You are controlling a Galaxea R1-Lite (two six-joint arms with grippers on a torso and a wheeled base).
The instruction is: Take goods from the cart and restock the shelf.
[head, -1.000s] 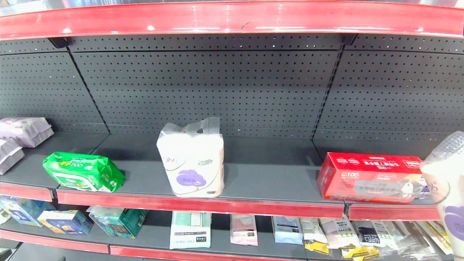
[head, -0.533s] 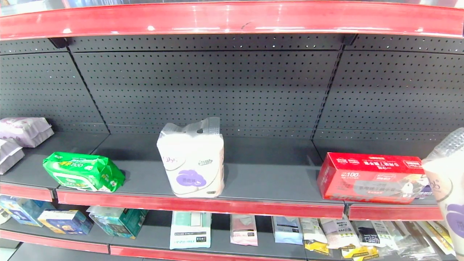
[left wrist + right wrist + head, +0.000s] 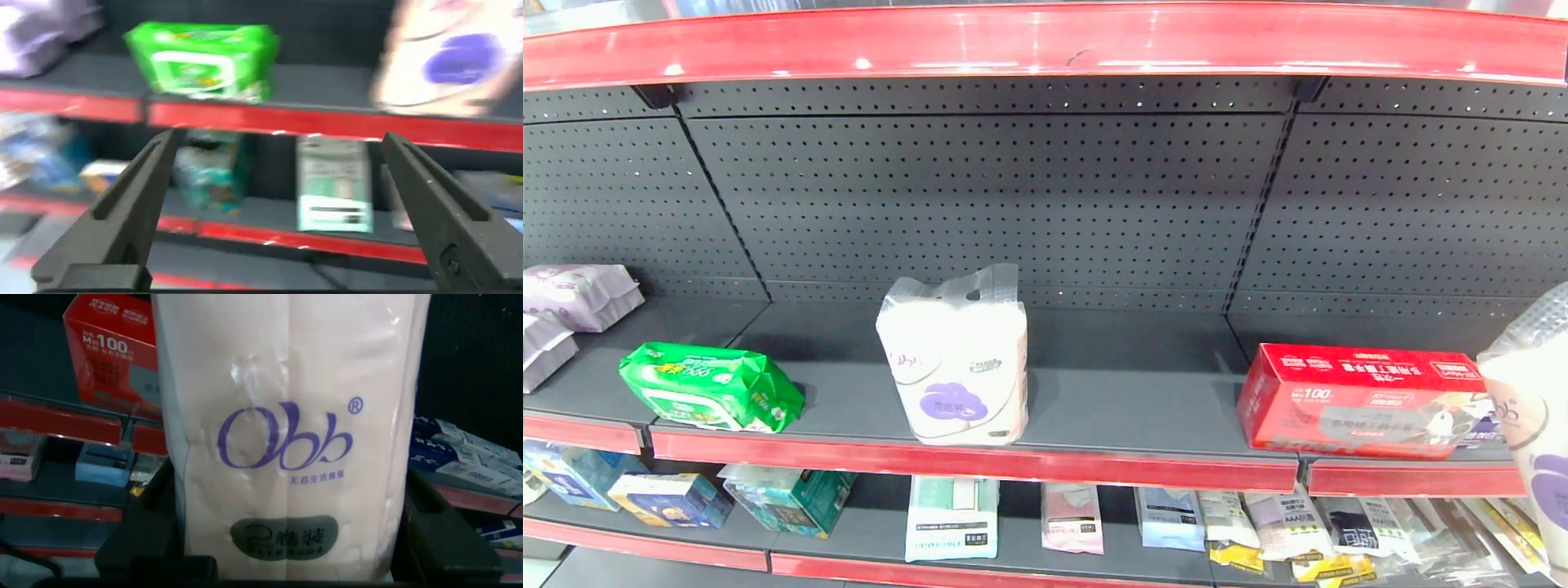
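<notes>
My right gripper [image 3: 286, 539] is shut on a white toilet-paper pack [image 3: 290, 433] with purple print, its dark fingers [image 3: 151, 531] pressing both sides. In the head view that pack [image 3: 1535, 425] hangs at the far right edge, in front of the middle shelf [image 3: 1111, 408]. A matching toilet-paper pack [image 3: 954, 363] stands upright on that shelf near its front edge. My left gripper [image 3: 278, 220] is open with nothing between its fingers [image 3: 131, 212], held low before the shelf fronts, below the green wipes pack [image 3: 200, 61].
On the middle shelf lie a green wipes pack [image 3: 711, 388] at the left, a red box [image 3: 1356, 400] at the right and purple-white packs [image 3: 572, 294] at the far left. There is bare shelf between the standing pack and the red box. The lower shelf [image 3: 980, 563] holds several small packets.
The pack held in my right gripper has shifted slightly right and up at the head view's edge. The goods on the shelf have not moved.
</notes>
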